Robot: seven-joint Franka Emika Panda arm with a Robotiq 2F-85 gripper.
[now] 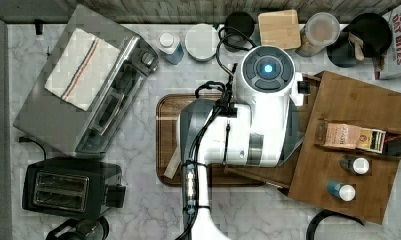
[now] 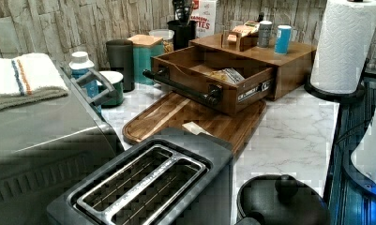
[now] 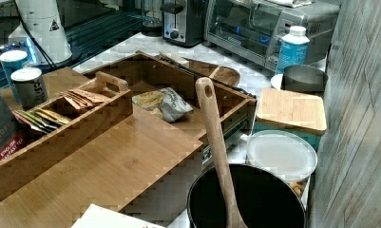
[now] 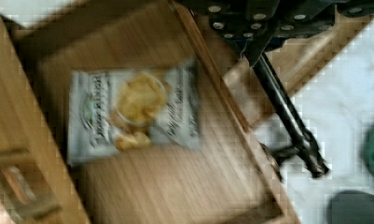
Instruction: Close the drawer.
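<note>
The drawer (image 2: 193, 99) stands pulled out of its wooden cabinet, over a darker serving tray (image 2: 190, 123). A black bar handle (image 2: 178, 87) runs across its front. A snack packet (image 2: 226, 75) lies on the drawer's flat bottom. In the right view the drawer (image 3: 145, 71) is open with the packet (image 3: 165, 103) inside. In the top view the white arm (image 1: 253, 115) hangs over the drawer and hides it. The wrist view looks down into the drawer (image 4: 175, 182) at the packet (image 4: 133, 112); my gripper (image 4: 259, 32) sits above the front wall, close to the handle (image 4: 287, 121).
The cabinet's top panel (image 1: 358, 145) carries a caddy of tea bags and two bottles. A toaster oven (image 1: 83, 85) and a toaster (image 1: 68, 190) stand at the top view's left. Jars and canisters line the back wall. A paper towel roll (image 2: 345, 42) stands beside the cabinet.
</note>
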